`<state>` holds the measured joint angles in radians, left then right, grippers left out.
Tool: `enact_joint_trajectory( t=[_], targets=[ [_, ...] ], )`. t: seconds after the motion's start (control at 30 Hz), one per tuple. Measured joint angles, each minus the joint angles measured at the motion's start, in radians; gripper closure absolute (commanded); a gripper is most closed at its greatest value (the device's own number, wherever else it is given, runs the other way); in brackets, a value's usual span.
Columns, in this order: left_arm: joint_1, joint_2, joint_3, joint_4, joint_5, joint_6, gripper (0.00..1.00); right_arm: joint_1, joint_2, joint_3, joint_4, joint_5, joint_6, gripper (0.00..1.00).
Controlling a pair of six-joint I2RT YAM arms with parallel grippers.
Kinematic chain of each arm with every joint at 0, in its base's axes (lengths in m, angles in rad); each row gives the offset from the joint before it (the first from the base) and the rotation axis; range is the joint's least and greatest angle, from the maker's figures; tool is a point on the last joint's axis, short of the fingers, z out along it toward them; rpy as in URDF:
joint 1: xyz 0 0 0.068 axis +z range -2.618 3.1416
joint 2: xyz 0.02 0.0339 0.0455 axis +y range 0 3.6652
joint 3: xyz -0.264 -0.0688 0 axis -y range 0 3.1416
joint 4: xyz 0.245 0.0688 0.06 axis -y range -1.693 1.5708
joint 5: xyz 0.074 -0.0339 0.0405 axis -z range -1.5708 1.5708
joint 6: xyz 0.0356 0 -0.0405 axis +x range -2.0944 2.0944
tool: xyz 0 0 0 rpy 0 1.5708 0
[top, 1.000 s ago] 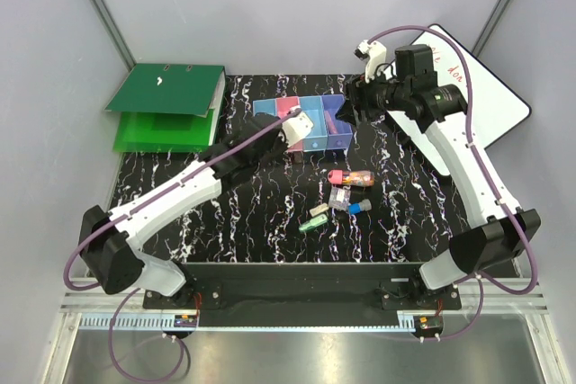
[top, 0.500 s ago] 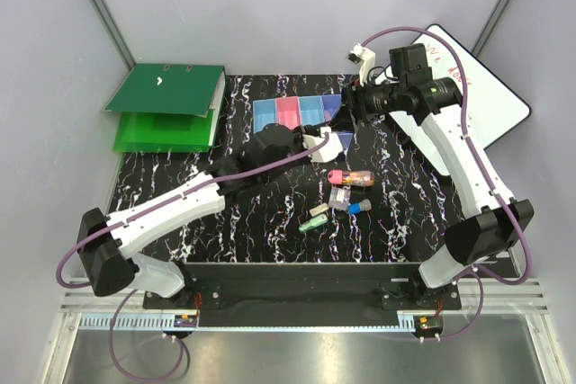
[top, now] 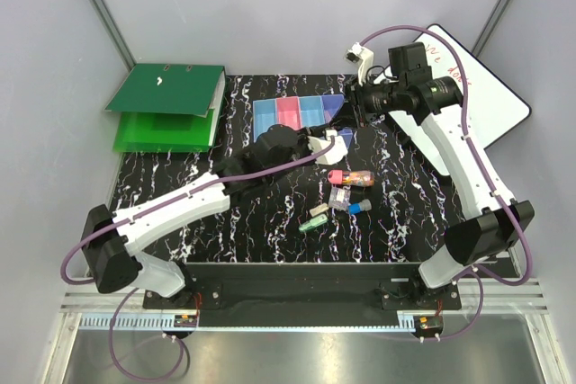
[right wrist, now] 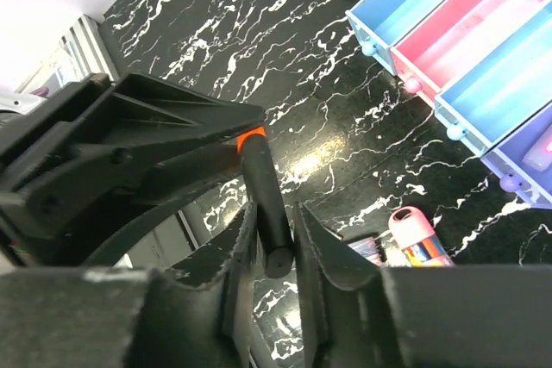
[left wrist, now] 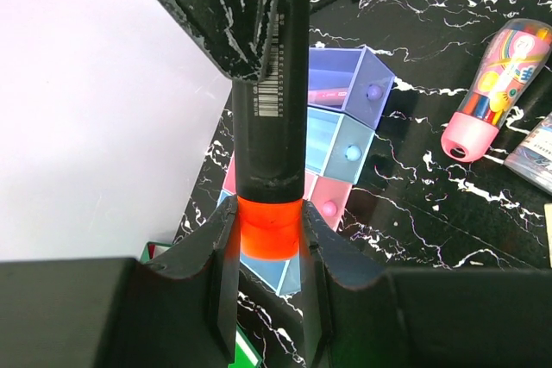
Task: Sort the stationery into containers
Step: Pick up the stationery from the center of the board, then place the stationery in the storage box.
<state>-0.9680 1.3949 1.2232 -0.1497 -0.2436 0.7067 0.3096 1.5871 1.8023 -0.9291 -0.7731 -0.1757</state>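
A black marker [left wrist: 272, 127] with an orange end hangs in the air between both grippers. My left gripper [left wrist: 269, 217] is shut on its orange end. My right gripper [right wrist: 272, 221] is shut on the black end of the same marker [right wrist: 263, 187]. In the top view the two grippers, left [top: 335, 139] and right [top: 354, 114], meet over the right end of the containers [top: 301, 112], a row of blue, pink, blue and purple bins. On the table lie a pink-capped tube [top: 349, 176], a clear piece [top: 340, 197], a blue piece [top: 360, 208], a beige piece [top: 318, 210] and a green piece [top: 313, 223].
Green binders [top: 166, 105] are stacked at the back left. A whiteboard [top: 468, 96] leans at the back right behind the right arm. A pink item [left wrist: 323, 94] lies in the purple bin.
My left arm has swung right over the bins, carrying the marker to the right gripper. The right gripper's jaws have closed in on the marker's free end.
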Motion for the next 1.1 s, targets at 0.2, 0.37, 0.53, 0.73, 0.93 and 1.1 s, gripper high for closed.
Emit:
enact_joint_trajectory(
  t=[0.2, 0.37, 0.53, 0.73, 0.93, 1.1],
  targets=[
    [-0.007, 0.018, 0.0, 0.021, 0.0, 0.005, 1.0, 0.006, -0.001, -0.002, 0.003, 0.005, -0.001, 0.54],
    [-0.01, 0.023, 0.001, 0.042, 0.0, 0.013, 1.0, 0.013, -0.006, -0.023, 0.004, 0.014, -0.003, 0.56],
    [-0.01, 0.028, 0.001, 0.05, -0.001, 0.023, 1.0, 0.018, -0.01, -0.035, 0.004, 0.022, -0.007, 0.89],
    [-0.01, 0.035, 0.002, 0.056, -0.005, 0.03, 0.68, 0.023, -0.021, -0.041, 0.003, 0.03, -0.009, 1.0],
    [-0.01, 0.035, 0.002, 0.067, -0.026, 0.035, 0.04, 0.023, -0.022, -0.041, 0.004, 0.059, -0.011, 1.0],
    [-0.01, 0.013, -0.02, 0.069, -0.068, 0.025, 0.01, 0.023, -0.023, -0.056, 0.025, 0.158, -0.01, 1.0]
  ],
)
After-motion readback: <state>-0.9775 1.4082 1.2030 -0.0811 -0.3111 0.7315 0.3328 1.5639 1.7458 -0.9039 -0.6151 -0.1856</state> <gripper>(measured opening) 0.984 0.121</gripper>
